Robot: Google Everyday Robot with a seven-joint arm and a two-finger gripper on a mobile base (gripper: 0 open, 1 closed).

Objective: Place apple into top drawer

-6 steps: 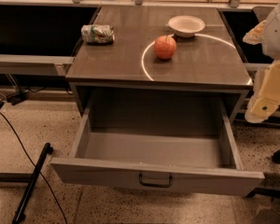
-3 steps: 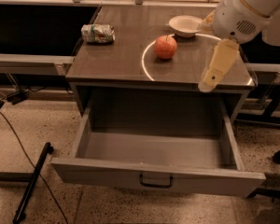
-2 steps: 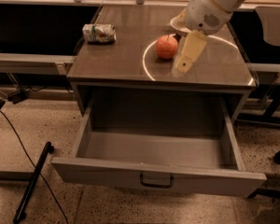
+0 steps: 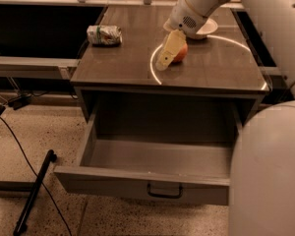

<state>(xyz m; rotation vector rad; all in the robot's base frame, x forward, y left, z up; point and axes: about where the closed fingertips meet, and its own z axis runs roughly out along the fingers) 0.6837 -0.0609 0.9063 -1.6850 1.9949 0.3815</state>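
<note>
So the arm (image 4: pixel 202 3) comes in from the far right and reaches down over the bench (image 4: pixel 120 65), and the tool (image 4: pixel 167 53) is hanging right at the apple (image 4: pixel 182 54). From this angle the tool's cream-coloured end covers the apple's left side, but it's fully open and hasn't got hold of anything.

The apple itself sits on the bench top, a bit right of centre, roughly mid-depth. Just beyond it, toward the far right, there's a white bowl (image 4: pixel 209 27), partly hidden behind the arm. A wrinkled green-and-white can (image 4: pixel 104 35) lies on its side way over at the far left of the bench, well apart from the apple.

Below the bench top the top drawer (image 4: pixel 113 180) is pulled out toward the near side, with its dark bar handle (image 4: pixel 164 191) at the middle of the front panel. A big white piece of the robot's body (image 4: pixel 268 173) fills the near right corner.
</note>
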